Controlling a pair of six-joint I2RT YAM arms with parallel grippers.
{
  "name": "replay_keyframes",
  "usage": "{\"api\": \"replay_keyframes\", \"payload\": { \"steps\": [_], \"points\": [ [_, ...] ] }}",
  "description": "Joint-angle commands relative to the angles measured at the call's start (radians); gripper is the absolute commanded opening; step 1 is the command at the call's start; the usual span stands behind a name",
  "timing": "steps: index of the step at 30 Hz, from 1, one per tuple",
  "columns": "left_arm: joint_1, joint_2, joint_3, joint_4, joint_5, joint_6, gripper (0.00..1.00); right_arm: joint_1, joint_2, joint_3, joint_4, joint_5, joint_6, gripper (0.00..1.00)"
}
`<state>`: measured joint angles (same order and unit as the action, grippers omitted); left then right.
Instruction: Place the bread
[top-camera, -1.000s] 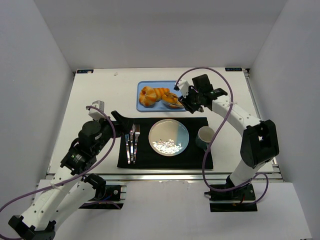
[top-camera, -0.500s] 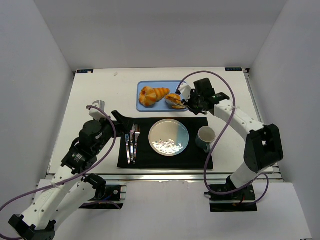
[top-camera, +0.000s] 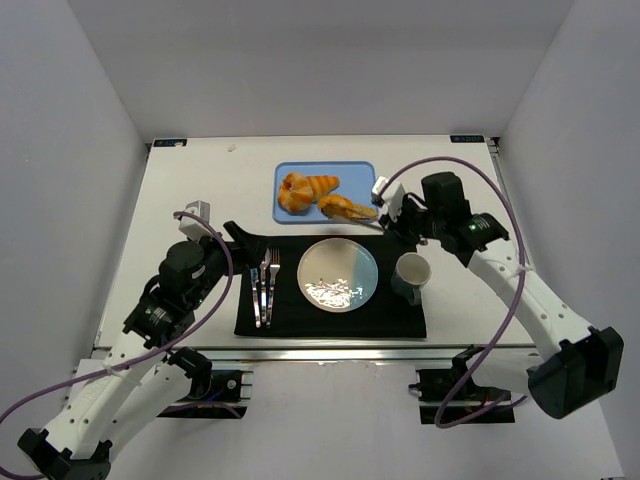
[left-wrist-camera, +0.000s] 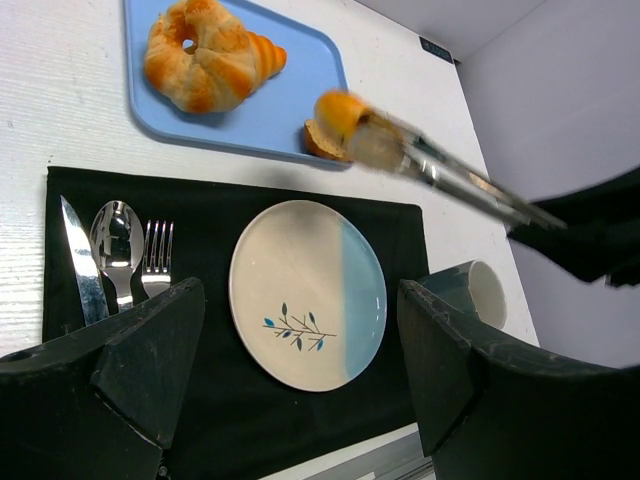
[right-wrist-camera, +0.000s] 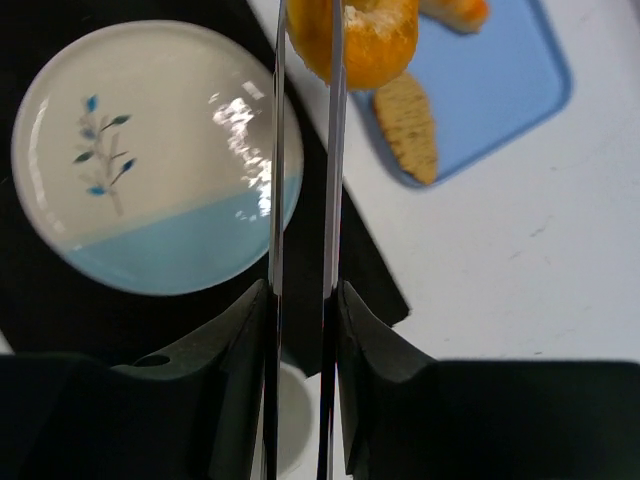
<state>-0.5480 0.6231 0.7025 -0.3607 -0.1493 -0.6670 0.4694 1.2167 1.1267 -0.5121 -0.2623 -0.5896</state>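
Bread (right-wrist-camera: 365, 40) hangs above tray (right-wrist-camera: 510, 90) edge, beside brown slice (right-wrist-camera: 408, 125).

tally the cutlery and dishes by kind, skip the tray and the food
knife: 1
spoon: 1
fork: 1
plate: 1
mug: 1
total: 5
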Motion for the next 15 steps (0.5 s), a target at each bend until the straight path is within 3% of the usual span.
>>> {"api": "replay_keyframes", "payload": {
  "steps": [1,11,13,14,15],
  "points": [
    [0.002,-0.002,-0.001,0.017,-0.001,0.001,0.88,0.032,-0.074,-0.057,-0.121,-0.117,-0.041,0.07],
    [0.002,-0.019,-0.018,0.017,0.010,-0.014,0.87,0.143,-0.154,-0.222,-0.140,-0.062,-0.064,0.10],
    [0.002,-0.028,-0.017,0.008,0.007,-0.017,0.87,0.152,-0.151,-0.223,-0.129,-0.063,-0.061,0.21],
    [0.002,-0.033,-0.017,0.000,0.004,-0.019,0.87,0.155,-0.146,-0.220,-0.132,-0.063,-0.070,0.33],
    [0.002,-0.040,-0.018,-0.001,0.002,-0.020,0.87,0.158,-0.146,-0.219,-0.140,-0.064,-0.075,0.38]
  ]
}}
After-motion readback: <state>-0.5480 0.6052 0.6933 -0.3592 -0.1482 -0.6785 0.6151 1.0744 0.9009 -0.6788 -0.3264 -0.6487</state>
